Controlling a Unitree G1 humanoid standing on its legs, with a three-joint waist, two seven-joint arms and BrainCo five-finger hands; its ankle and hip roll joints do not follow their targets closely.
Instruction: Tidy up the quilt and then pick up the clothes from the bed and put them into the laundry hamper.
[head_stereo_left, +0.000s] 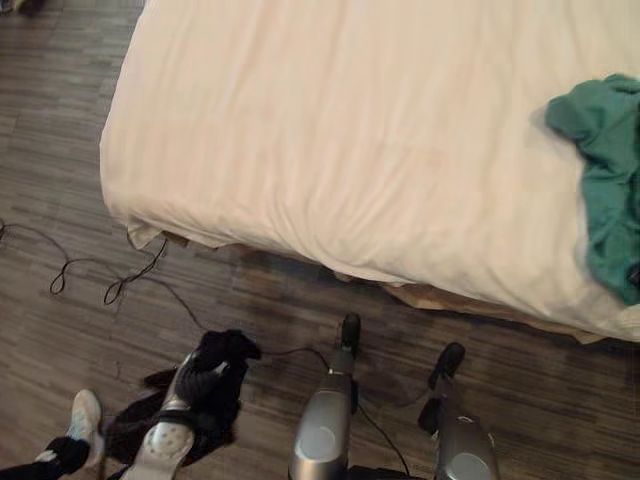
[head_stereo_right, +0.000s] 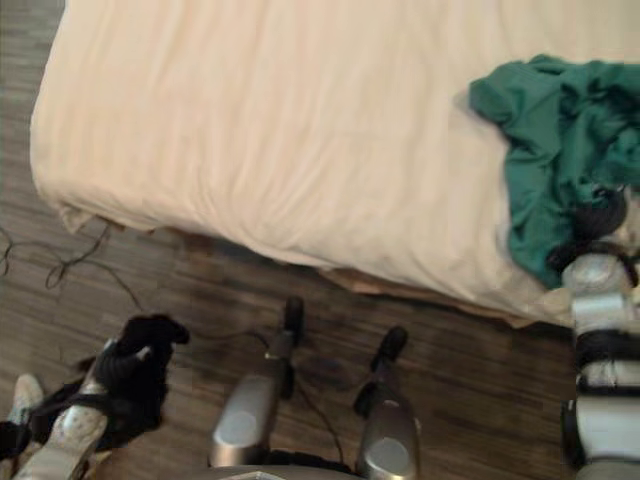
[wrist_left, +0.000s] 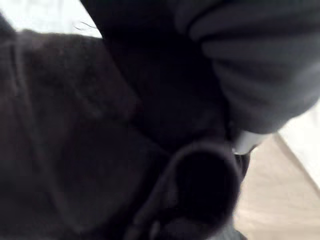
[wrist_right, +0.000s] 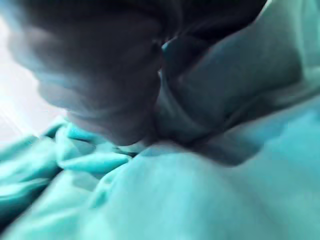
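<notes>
A cream quilt (head_stereo_left: 350, 130) lies spread fairly smooth over the bed. A crumpled green garment (head_stereo_right: 555, 130) rests on it near the bed's right front edge. My right hand (head_stereo_right: 600, 218) is down in this green cloth at its near side, and the right wrist view shows the teal folds (wrist_right: 200, 190) pressed close against it. My left hand (head_stereo_left: 195, 380) hangs low over the floor at the lower left, shut on a black garment (head_stereo_left: 228, 350) that drapes over and below it. The dark cloth (wrist_left: 75, 150) covers the left wrist view.
The bed's left front corner (head_stereo_left: 135, 225) overhangs dark wooden floor (head_stereo_left: 60, 150). A person's white shoe (head_stereo_left: 82, 418) stands on the floor just left of my left arm. A strip of floor (head_stereo_left: 520, 370) runs between me and the bed's front edge.
</notes>
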